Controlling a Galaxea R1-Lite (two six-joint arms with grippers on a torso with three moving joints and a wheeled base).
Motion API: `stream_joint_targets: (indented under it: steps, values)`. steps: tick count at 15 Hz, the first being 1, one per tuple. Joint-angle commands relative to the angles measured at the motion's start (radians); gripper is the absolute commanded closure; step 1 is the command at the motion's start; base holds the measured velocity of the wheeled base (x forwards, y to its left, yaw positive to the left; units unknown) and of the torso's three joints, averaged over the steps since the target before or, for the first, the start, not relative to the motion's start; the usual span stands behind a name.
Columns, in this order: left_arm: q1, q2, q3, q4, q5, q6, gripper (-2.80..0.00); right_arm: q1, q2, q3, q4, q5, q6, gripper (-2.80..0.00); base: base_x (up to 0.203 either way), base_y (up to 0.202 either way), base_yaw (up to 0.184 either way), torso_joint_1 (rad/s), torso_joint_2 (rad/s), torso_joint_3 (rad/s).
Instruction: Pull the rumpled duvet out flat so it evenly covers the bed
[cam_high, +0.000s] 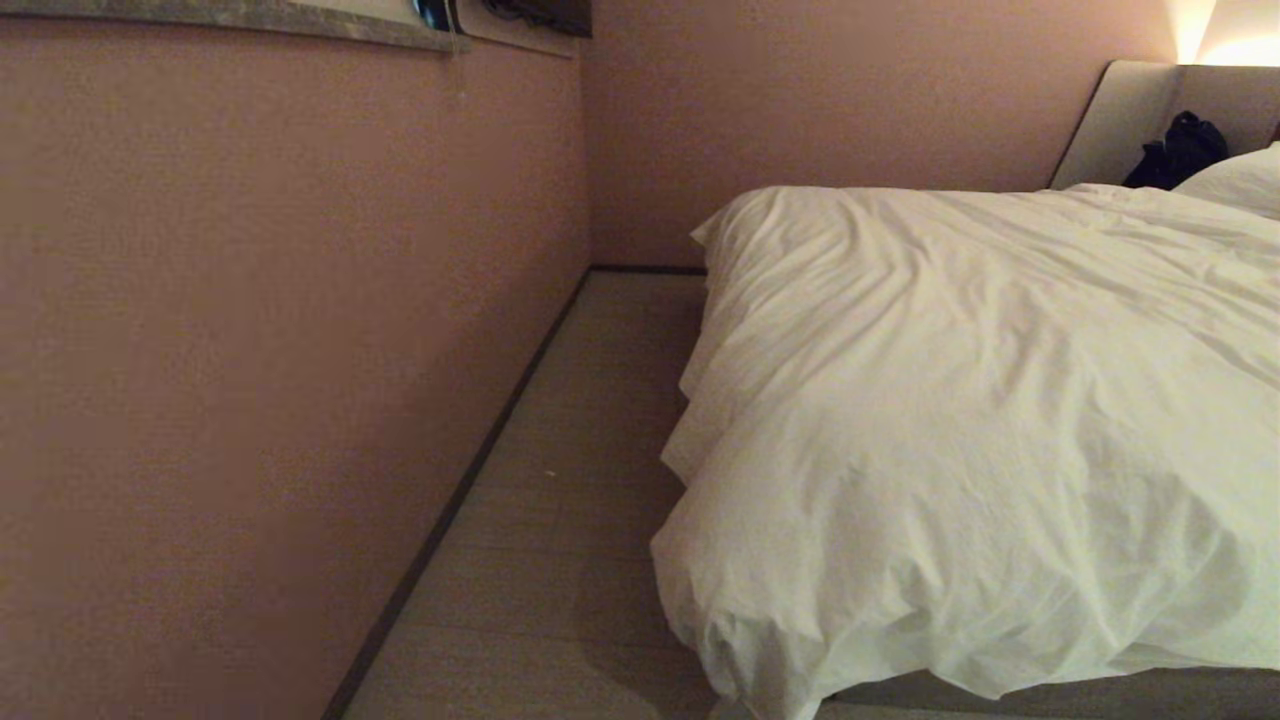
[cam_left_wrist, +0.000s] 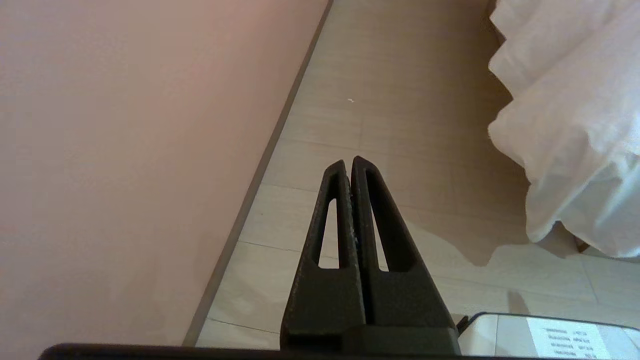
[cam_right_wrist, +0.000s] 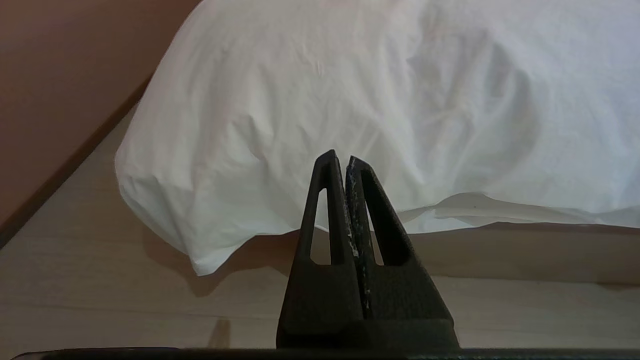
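Duvet bunched at the bed's foot corner, both our grippers empty

Duvet (cam_high: 980, 420) lay heaped over the bed (cam_high: 1100, 690), creased all along its top and hanging past the near corner, where a puffy lump drooped over the base toward the floor (cam_high: 560, 520). It ran lengthwise away from us toward the headboard (cam_high: 1120, 120), where a pillow (cam_high: 1240, 180) and a dark bag (cam_high: 1180, 150) sat. A pink wall (cam_high: 280, 350) closed the narrow aisle on our left.

Neither of our arms showed in the head view. Our right gripper (cam_right_wrist: 340, 160) pointed straight at the hanging corner of the duvet (cam_right_wrist: 210, 220), which lay just ahead of the tips, slightly toward the wall side. Its jaws were pressed together and held nothing. Our left gripper (cam_left_wrist: 348, 162) pointed down the aisle at bare floor, its jaws likewise closed and empty, with the duvet edge (cam_left_wrist: 565, 150) well off to its side.

We judged the right arm the nearer one for taking that corner; its jaws would have to open first.
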Motion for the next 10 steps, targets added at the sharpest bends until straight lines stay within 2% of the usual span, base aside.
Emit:
stream_joint_targets:
  steps: [1,10]
  values:
    - [0.001,0.0,0.0,0.001,0.001,-0.001,0.0,0.0,0.0,0.0,0.0,0.0,-0.001,0.0,0.0,0.0,0.0,0.0,0.0,0.0]
    - [0.001,0.0,0.0,0.0,0.001,0.001,0.0,0.0,0.0,0.0,0.0,0.0,-0.001,0.0,0.0,0.0,0.0,0.0,0.0,0.0]
